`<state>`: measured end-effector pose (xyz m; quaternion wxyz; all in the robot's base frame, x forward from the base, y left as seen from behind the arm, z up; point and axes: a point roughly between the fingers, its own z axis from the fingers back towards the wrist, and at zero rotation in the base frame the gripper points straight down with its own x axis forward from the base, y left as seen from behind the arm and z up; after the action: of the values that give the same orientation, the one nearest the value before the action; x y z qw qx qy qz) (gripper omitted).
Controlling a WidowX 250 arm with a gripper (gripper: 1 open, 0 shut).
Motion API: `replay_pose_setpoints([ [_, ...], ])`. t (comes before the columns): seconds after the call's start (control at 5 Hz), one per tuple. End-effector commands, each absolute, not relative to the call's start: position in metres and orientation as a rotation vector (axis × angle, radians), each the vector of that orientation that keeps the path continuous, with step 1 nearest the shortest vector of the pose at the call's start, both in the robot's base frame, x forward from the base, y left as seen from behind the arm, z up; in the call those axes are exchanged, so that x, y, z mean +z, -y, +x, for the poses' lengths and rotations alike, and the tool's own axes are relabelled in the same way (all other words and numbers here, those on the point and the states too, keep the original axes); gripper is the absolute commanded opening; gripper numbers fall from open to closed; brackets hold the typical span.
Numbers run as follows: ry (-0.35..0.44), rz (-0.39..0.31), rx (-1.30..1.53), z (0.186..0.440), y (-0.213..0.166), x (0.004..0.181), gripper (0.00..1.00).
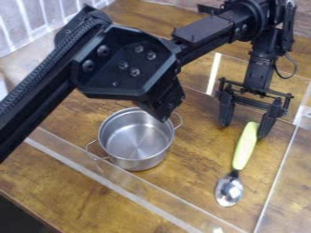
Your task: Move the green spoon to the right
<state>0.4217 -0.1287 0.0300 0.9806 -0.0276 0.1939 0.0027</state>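
Observation:
The green spoon (241, 156) lies flat on the wooden table at the right, its yellow-green handle pointing up toward the gripper and its shiny metal bowl (230, 191) toward the front edge. My gripper (253, 114) hangs just above the handle's upper end, its two dark fingers spread wide apart on either side. It stands open with nothing held. The spoon rests on the table by itself.
A round steel pot (136, 137) with two small handles stands left of the spoon. A clear acrylic wall (282, 173) borders the table's right side and front edge. The dark arm body (122, 64) fills the upper left of the view.

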Motion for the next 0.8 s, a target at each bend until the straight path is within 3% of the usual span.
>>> replay_pose_setpoints([
  [0.0,-0.34,-0.081,0.022,0.431,0.12,0.049,1.0],
  [0.4,-0.344,-0.09,0.025,0.425,0.11,0.066,1.0],
  [0.6,-0.345,-0.093,-0.037,0.421,0.109,0.066,1.0],
])
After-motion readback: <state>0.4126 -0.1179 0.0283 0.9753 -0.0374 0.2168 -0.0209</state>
